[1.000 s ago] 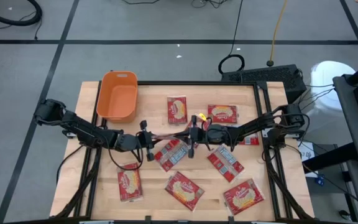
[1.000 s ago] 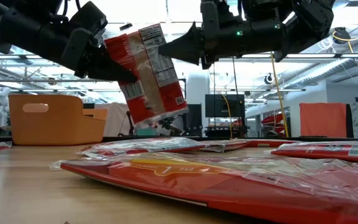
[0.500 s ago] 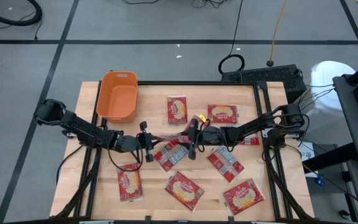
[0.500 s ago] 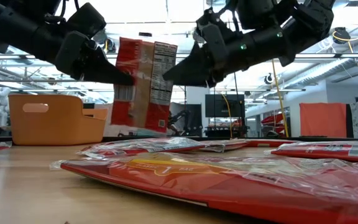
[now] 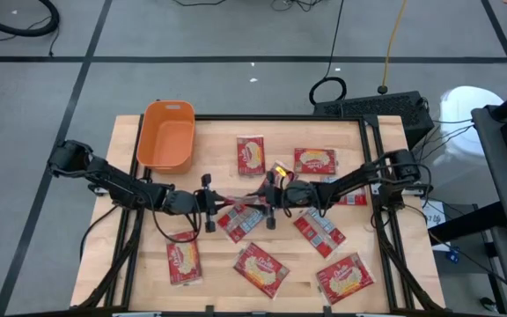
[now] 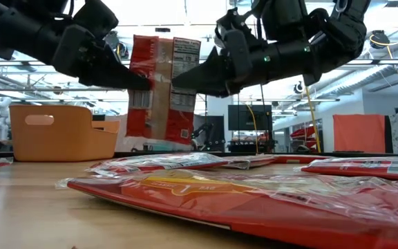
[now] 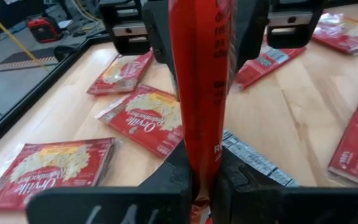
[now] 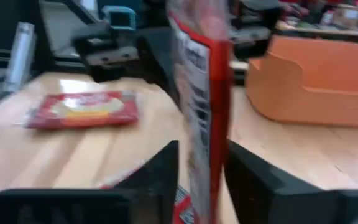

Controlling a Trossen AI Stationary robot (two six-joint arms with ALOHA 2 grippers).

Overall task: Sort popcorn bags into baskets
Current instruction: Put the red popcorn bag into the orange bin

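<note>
Popcorn bag (image 6: 159, 90) hangs upright in mid-air above the table (image 5: 214, 132), well to the right of the orange basket (image 5: 167, 136) and nearer the front edge than the basket is, pinched between both arms. Left gripper (image 6: 140, 81) is clenched on the bag's edge on the basket side; right gripper (image 6: 178, 81) meets the opposite edge, its fingers (image 8: 160, 171) standing either side of the packet with a gap showing, so a firm grip there cannot be told. Seen from above, the bag's long axis is vertical and its thin edge runs along the line from basket to right arm. Left arm holds the nearer side to the basket, so the carry likely falls to it. Other popcorn bags (image 5: 258, 269) lie flat, farther from the basket
</note>
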